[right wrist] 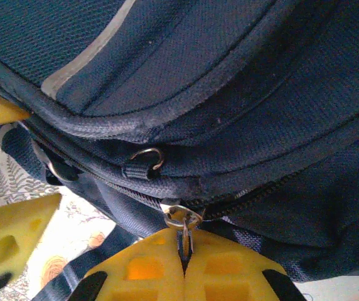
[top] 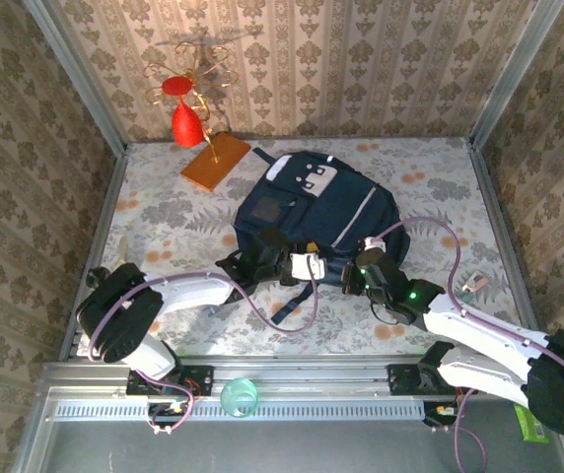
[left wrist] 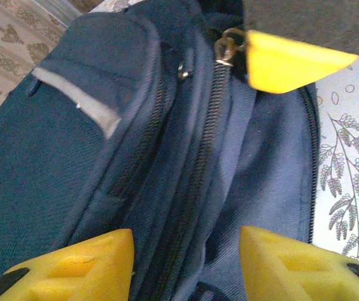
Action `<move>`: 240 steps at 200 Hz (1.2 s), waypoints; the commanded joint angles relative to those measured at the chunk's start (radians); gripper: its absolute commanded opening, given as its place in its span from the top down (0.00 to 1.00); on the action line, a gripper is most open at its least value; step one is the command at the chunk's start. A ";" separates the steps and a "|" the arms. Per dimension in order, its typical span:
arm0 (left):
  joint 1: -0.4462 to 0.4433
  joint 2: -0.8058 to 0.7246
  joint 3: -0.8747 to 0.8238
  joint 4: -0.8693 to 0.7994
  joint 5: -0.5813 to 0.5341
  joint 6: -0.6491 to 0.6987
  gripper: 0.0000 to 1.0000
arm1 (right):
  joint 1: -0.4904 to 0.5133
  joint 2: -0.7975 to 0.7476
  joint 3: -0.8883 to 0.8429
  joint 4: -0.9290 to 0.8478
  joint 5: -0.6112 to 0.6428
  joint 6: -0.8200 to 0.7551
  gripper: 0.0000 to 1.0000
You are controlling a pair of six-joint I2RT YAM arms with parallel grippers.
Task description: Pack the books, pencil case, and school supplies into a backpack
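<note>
Right wrist view: the right gripper [right wrist: 184, 241] has its 2 yellow fingers [right wrist: 148, 269] pressed together on a small metal zipper pull [right wrist: 182, 219] at the near edge of a large navy-blue fabric backpack [right wrist: 230, 94]. The left gripper [left wrist: 186, 233] stands with jaws apart, astride the bag's fabric. Top external: the backpack lies mid-way across a floral-print table [top: 440, 177], with an orange flat slab [top: 215, 161] behind it.

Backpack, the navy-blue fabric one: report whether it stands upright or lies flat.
Lying flat. The navy-blue fabric backpack rests on the floral-patterned table, its front pocket and grey-white patch facing the overhead camera.
</note>
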 commanded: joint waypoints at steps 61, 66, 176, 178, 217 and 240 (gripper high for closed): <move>-0.041 0.130 0.112 0.037 -0.141 0.101 0.55 | -0.006 -0.027 0.043 -0.018 -0.096 -0.022 1.00; -0.041 0.137 0.114 0.046 -0.148 0.104 0.57 | -0.007 -0.030 0.041 -0.017 -0.098 -0.023 1.00; 0.046 0.096 0.028 0.121 -0.066 0.098 1.00 | -0.096 -0.068 0.080 -0.244 -0.012 -0.101 1.00; 0.049 0.094 0.026 0.122 -0.063 0.096 1.00 | -0.098 -0.069 0.081 -0.249 -0.009 -0.105 1.00; 0.099 0.051 -0.019 0.147 -0.032 0.091 1.00 | -0.141 -0.073 0.096 -0.327 0.022 -0.144 1.00; 0.115 0.048 -0.027 0.145 -0.043 0.105 1.00 | -0.163 -0.076 0.106 -0.351 0.019 -0.159 1.00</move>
